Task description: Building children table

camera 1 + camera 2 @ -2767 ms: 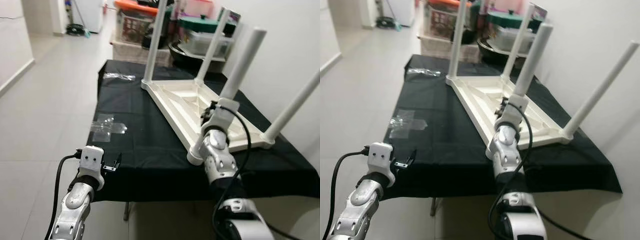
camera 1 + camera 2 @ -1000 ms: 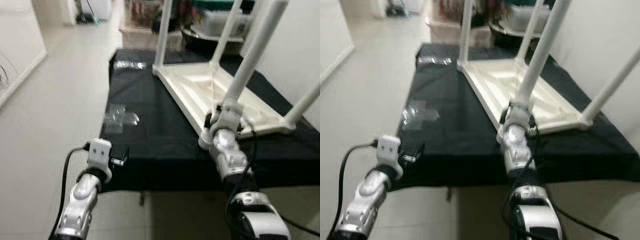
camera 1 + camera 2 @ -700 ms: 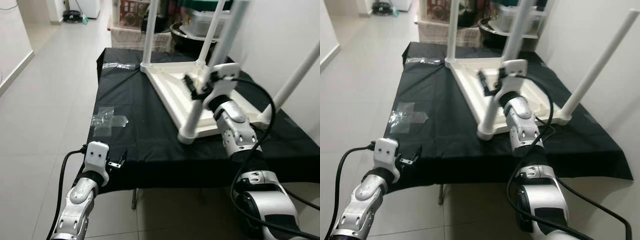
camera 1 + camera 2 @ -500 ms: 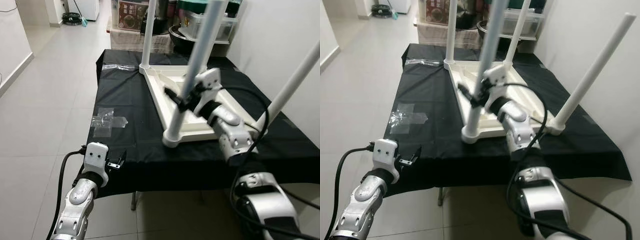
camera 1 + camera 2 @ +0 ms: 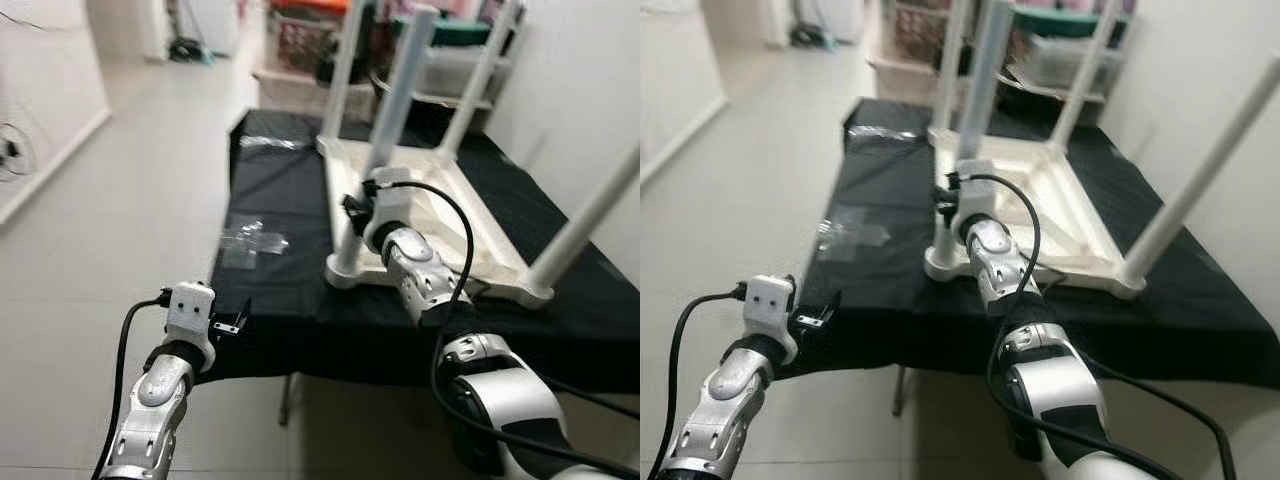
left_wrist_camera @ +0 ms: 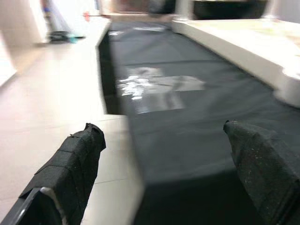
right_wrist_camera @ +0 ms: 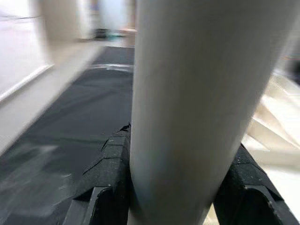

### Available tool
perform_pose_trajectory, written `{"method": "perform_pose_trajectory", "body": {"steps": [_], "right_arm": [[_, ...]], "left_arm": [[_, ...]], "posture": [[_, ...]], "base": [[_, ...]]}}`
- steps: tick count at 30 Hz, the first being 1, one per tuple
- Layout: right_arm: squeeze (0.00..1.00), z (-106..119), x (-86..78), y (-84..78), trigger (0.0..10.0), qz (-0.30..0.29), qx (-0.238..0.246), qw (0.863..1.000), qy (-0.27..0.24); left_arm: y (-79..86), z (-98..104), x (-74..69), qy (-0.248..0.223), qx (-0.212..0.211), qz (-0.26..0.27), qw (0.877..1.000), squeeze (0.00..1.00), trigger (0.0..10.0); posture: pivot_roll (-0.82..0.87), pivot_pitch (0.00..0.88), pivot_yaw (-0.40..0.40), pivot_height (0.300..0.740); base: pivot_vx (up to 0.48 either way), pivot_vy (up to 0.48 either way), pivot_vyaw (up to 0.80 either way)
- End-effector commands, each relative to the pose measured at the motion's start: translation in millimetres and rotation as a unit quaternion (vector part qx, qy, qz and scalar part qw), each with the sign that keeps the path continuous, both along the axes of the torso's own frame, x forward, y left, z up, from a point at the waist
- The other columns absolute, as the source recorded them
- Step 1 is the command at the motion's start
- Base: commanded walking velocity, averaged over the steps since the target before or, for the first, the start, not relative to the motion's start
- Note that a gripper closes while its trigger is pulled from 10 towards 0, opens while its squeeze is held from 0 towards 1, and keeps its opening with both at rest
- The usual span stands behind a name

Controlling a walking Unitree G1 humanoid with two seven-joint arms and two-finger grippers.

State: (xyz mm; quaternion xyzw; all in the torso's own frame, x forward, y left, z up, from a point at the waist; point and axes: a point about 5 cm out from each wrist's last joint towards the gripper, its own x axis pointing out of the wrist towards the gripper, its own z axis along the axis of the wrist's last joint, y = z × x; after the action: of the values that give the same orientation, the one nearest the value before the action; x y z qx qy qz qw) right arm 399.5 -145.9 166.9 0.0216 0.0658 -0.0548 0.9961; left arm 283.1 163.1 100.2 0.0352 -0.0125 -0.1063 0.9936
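The white children's table [image 5: 440,215] lies upside down on a black-clothed table [image 5: 290,200], its legs pointing up. My right gripper [image 5: 358,212] is shut on the near-left leg [image 5: 395,110], low down, just above the corner socket. In the right wrist view that white leg [image 7: 197,93] sits tight between the two black fingers [image 7: 105,173]. My left gripper [image 5: 232,318] hovers open at the cloth's front left edge and holds nothing; its fingers [image 6: 70,173] stand wide apart.
Crinkled clear plastic [image 5: 255,240] lies on the cloth left of the white table. Stacked storage boxes [image 5: 440,50] stand behind the table and a white wall [image 5: 590,80] runs along its right. Tiled floor [image 5: 120,200] opens to the left.
My right gripper, shut on the leg, has dragged the white table's near corner leftward across the cloth, and the leg now stands nearly upright. The camera has shifted. My left arm stayed put.
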Motion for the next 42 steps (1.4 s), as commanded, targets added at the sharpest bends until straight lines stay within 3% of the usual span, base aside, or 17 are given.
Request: {"method": "perform_pose_trajectory", "body": {"steps": [1, 7, 8, 9, 10, 11, 13, 14, 16, 17, 24, 27, 30, 31, 37, 38, 42], "right_arm": [[0.00, -61, -31.0, -55.7, 0.0, -0.181, -0.011, 0.974, 0.133], [0.00, -69, -40.3, -43.1, 0.0, -0.189, 0.000, 0.971, 0.147], [0.00, -67, -41.1, -37.1, 5.8, -0.178, 0.001, 0.973, 0.145], [0.00, -67, -41.1, -37.1, 5.8, -0.178, 0.001, 0.973, 0.145], [0.00, -63, -40.6, -34.9, 10.0, -0.181, -0.001, 0.974, 0.133], [0.00, -56, -38.8, -33.6, 3.9, -0.179, -0.004, 0.977, 0.120], [0.00, -52, -36.6, -32.1, 3.5, -0.180, -0.005, 0.977, 0.115], [0.00, -48, -33.2, -29.6, 10.0, -0.170, -0.006, 0.979, 0.115], [0.00, -42, -28.2, -25.3, 10.0, -0.152, -0.004, 0.982, 0.113], [1.00, -34, -26.7, -23.0, 10.0, -0.139, 0.005, 0.987, 0.083], [1.00, 0, -33.5, -23.2, 10.0, -0.091, 0.014, 0.996, -0.021], [1.00, 6, -36.9, -24.5, 10.0, -0.077, 0.014, 0.996, -0.038], [1.00, 12, -45.1, -25.4, 10.0, -0.051, 0.015, 0.997, -0.058], [1.00, 13, -57.0, -28.9, 10.0, -0.026, 0.001, 0.997, -0.071], [1.00, 6, -78.5, -35.3, 10.0, 0.016, -0.041, 0.997, -0.062], [1.00, -5, -96.4, -40.3, 10.0, 0.036, -0.061, 0.997, -0.042], [1.00, -14, -111.0, -42.0, 10.0, 0.055, -0.067, 0.996, -0.021]], "left_arm": [[-0.3, -2, -1.3, 0.003, 0.009, -0.006, 1.000, 0.00, 10.0], [-4.3, -3, -1.2, 0.005, 0.006, -0.009, 1.000, 0.00, 10.0], [-6.0, -4, -1.1, 0.005, 0.005, -0.010, 1.000, 0.00, 10.0], [-6.0, -4, -1.1, 0.005, 0.005, -0.010, 1.000, 0.00, 10.0], [-7.1, -4, -1.0, 0.006, 0.004, -0.011, 1.000, 0.00, 10.0], [-7.3, -4, -0.8, 0.006, 0.004, -0.011, 1.000, 0.00, 10.0], [-7.0, -4, -0.6, 0.006, 0.004, -0.010, 1.000, 0.00, 10.0], [-6.5, -4, -0.5, 0.007, 0.003, -0.009, 1.000, 0.00, 10.0], [-5.8, -4, -0.9, 0.007, 0.003, -0.007, 1.000, 0.00, 10.0], [-5.8, -5, -1.9, 0.007, 0.003, -0.005, 1.000, 0.00, 10.0], [-4.3, -7, -4.8, 0.011, 0.002, 0.000, 1.000, 0.00, 10.0], [-3.3, -7, -5.1, 0.012, 0.002, 0.001, 1.000, 0.00, 10.0], [-1.8, -8, -6.3, 0.014, 0.001, 0.003, 1.000, 0.00, 10.0], [-2.1, -9, -8.6, 0.018, 0.000, 0.003, 1.000, 0.00, 10.0], [-2.1, -11, -12.6, 0.024, -0.007, 0.011, 1.000, 0.00, 10.0], [-2.1, -14, -18.1, 0.035, -0.008, 0.019, 0.999, 0.00, 10.0], [-3.5, -18, -24.6, 0.043, -0.007, 0.021, 0.999, 0.00, 10.0]], "posture": [[0.04, 0.000, -0.144, 0.740], [0.03, 0.000, -0.136, 0.740], [0.03, 0.000, -0.135, 0.740], [0.03, 0.000, -0.135, 0.740], [0.03, 0.000, -0.136, 0.740], [0.02, 0.000, -0.138, 0.740], [0.02, 0.000, -0.139, 0.740], [0.02, 0.000, -0.142, 0.740], [0.02, 0.000, -0.144, 0.740], [0.02, 0.000, -0.145, 0.740], [0.02, 0.000, -0.145, 0.740], [0.01, 0.000, -0.143, 0.740], [0.00, 0.000, -0.140, 0.740], [-0.01, 0.000, -0.135, 0.740], [-0.03, 0.000, -0.127, 0.740], [-0.04, 0.000, -0.124, 0.740], [-0.05, 0.000, -0.118, 0.740]], "base": [[0.000, 0.000, 0.00], [0.000, 0.000, 0.00], [0.000, 0.000, 0.00], [0.000, 0.000, 0.00], [0.000, 0.000, 0.00], [0.000, 0.000, 0.00], [0.000, 0.000, 0.00], [0.000, 0.000, 0.00], [0.000, 0.000, 0.00], [0.000, 0.000, 0.00], [0.000, 0.000, 0.00], [0.000, 0.000, 0.00], [0.000, 0.000, 0.00], [0.000, 0.000, 0.00], [0.000, 0.000, 0.00], [0.000, 0.000, 0.00], [0.000, 0.000, 0.00]]}}
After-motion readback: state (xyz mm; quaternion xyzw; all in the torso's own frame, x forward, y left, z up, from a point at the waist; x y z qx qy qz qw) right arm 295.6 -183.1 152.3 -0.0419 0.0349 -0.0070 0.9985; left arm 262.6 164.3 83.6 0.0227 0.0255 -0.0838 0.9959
